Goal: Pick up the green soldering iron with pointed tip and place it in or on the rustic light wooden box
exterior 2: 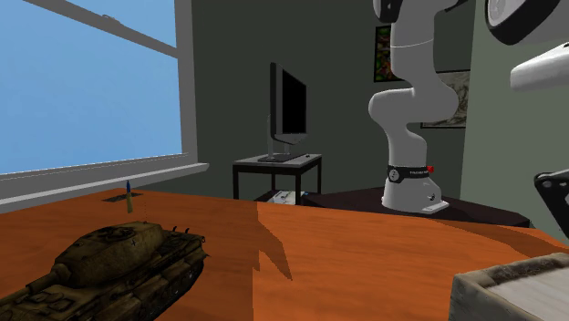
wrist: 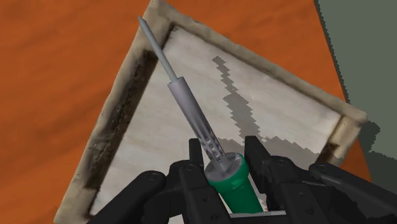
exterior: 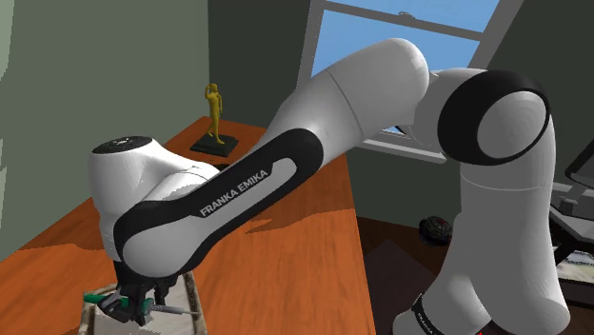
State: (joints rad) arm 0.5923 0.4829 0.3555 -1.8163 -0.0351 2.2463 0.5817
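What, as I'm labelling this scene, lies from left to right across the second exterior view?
tank model → black monitor → arm's base → box

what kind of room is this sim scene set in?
Probably a home study or hobby room: a wooden desk by a window, a monitor on a small side table, plus display pieces, a model tank and a gold figurine.
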